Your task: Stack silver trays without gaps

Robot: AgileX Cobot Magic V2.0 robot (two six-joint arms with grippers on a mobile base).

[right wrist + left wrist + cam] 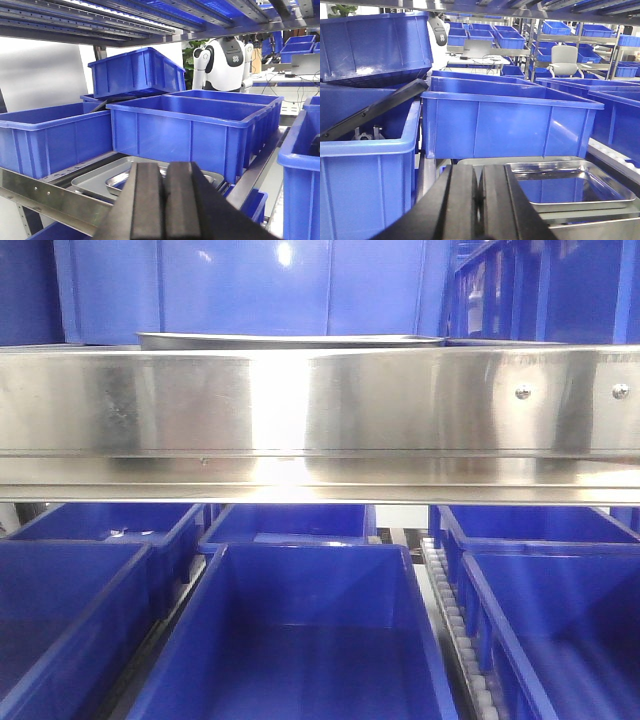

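Observation:
A shiny silver tray (pixel 570 185) lies inside a wider grey tray (pixel 485 161) on the shelf, in front of a big blue bin (pixel 510 125). In the right wrist view the grey tray (pixel 92 180) holds the shiny tray (pixel 119 183) too. In the front view the trays show edge-on as a thin strip (pixel 290 340) above the steel rail (pixel 320 410). My left gripper (pixel 480 172) is shut and empty, just before the trays' left part. My right gripper (pixel 164 167) is shut and empty, in front of the trays.
Deep blue bins (pixel 50 135) flank the trays, one tilted bin (pixel 375 45) stacked at the left. The steel rail (pixel 45 197) runs along the shelf front. More blue bins (pixel 290 640) stand on the lower level beside a roller track (pixel 455 630).

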